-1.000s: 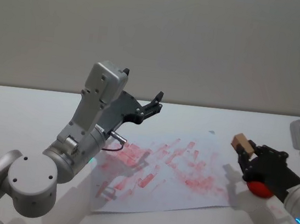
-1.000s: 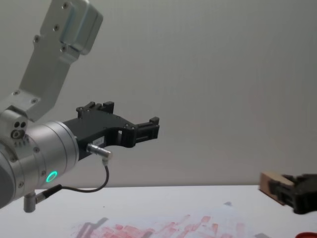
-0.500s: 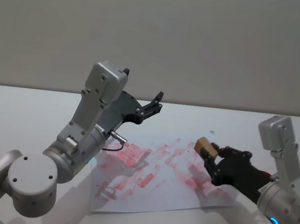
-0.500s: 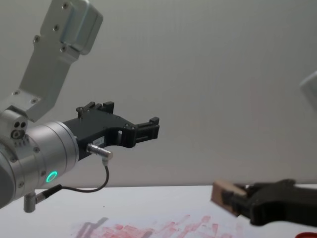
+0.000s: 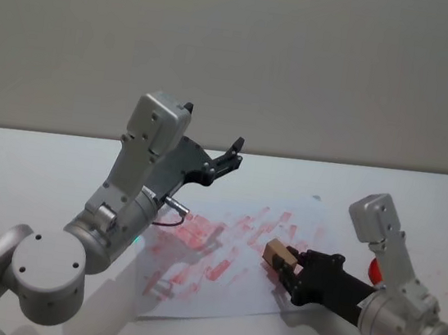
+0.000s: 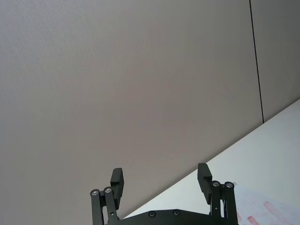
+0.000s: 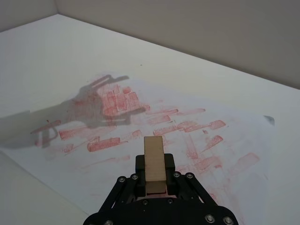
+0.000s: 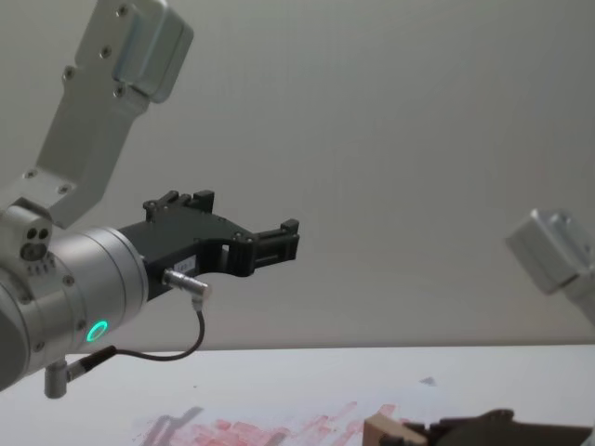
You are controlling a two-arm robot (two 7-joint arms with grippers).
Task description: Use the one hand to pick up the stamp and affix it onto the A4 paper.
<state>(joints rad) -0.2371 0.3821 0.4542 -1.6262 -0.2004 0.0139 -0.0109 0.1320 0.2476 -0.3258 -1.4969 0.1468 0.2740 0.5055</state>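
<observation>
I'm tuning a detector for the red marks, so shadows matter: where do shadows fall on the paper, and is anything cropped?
Right wrist view: a soft dark arm-and-claw shadow covers some marks on the A4 paper; the stamp is sharp and evenly lit. Head view: the arm of the left claw shades the paper's near left corner. Chest view: the bottom edge crops the stamp.

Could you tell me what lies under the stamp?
The A4 paper, red-marked, lies beneath the stamp in the right claw; its underside and any contact are hidden. Left claw idles raised.
</observation>
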